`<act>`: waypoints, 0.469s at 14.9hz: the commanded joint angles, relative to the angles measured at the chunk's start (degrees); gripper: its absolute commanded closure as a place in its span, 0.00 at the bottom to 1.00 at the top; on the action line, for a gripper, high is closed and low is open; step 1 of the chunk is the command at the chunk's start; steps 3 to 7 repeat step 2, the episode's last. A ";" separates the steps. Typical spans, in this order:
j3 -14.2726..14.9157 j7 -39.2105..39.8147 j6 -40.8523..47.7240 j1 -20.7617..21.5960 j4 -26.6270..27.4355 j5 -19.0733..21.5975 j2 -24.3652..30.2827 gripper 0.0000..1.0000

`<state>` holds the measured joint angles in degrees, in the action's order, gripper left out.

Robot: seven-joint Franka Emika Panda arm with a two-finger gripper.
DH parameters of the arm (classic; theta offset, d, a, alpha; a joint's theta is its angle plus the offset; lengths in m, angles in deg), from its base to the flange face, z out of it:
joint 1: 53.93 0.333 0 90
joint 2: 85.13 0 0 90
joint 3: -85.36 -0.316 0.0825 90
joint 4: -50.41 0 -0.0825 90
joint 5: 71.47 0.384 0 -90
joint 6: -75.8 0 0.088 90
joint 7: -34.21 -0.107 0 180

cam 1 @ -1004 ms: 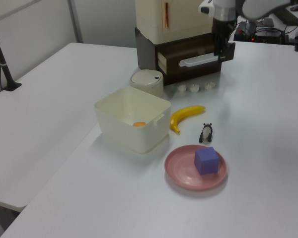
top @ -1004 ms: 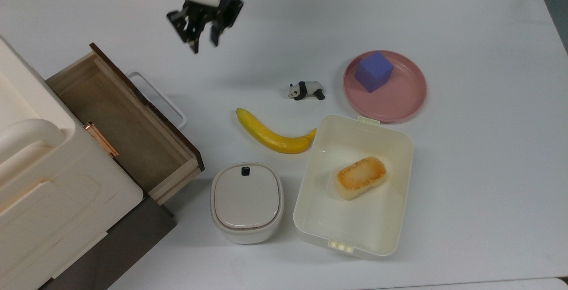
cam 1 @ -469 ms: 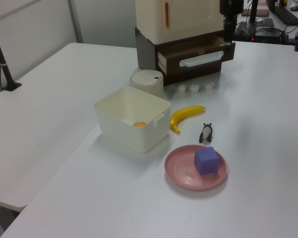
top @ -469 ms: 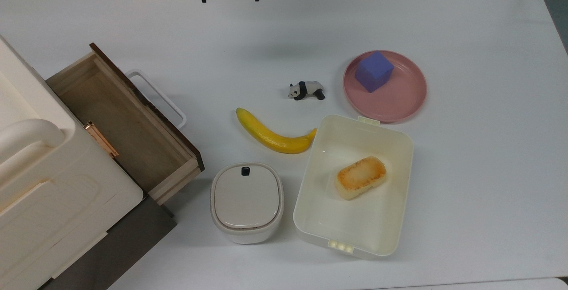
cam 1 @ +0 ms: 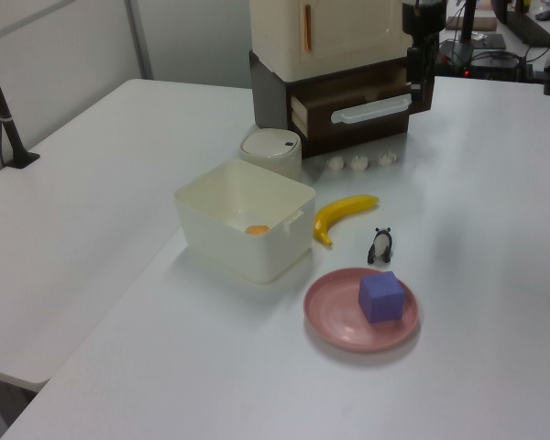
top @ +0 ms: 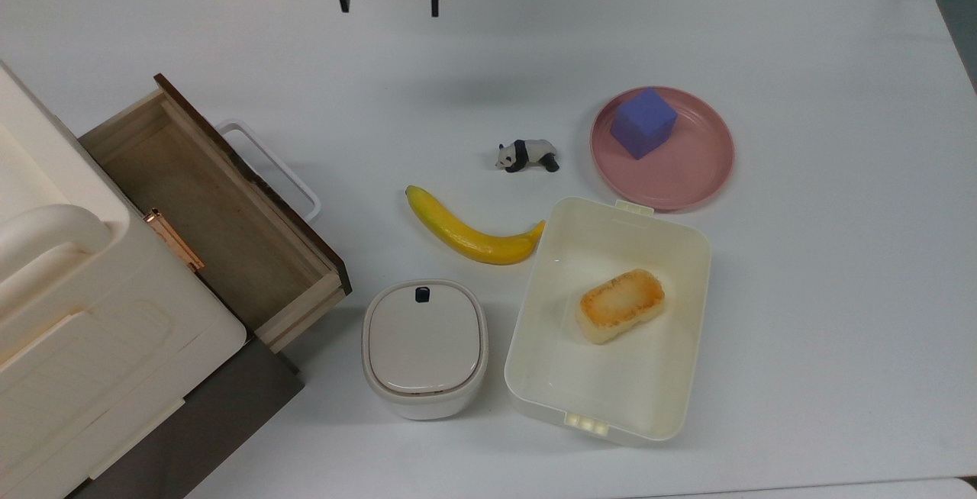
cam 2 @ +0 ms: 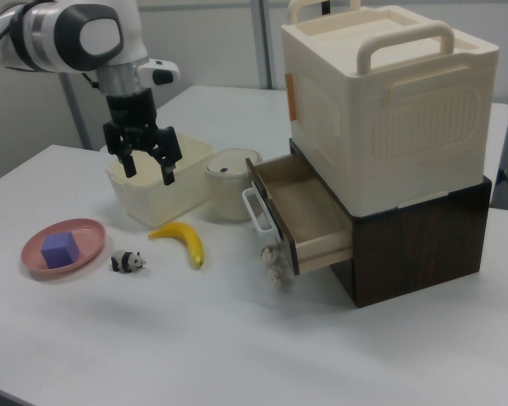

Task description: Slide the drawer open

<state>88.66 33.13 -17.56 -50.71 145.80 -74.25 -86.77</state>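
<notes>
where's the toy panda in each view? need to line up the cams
Top view: toy panda near centre, just left of the pink plate.
Left view: lower right of centre, just above the plate.
Right view: lower left, just right of the plate.
Shared landmark: the banana.

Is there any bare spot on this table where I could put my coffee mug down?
Yes: the wide white stretch on the top view's right, beyond the pink plate and the tub, is bare, as is the strip between the end effector and the panda. It is crowded around the banana, lidded pot and open drawer.
</notes>
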 commanded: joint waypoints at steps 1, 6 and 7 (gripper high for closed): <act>0.39 -0.93 -0.86 -1.45 -1.52 0.14 -0.29 0.00; 0.39 -1.20 -0.95 -1.54 -1.52 0.22 -0.21 0.00; 0.39 -1.20 -0.95 -1.54 -1.52 0.22 -0.21 0.00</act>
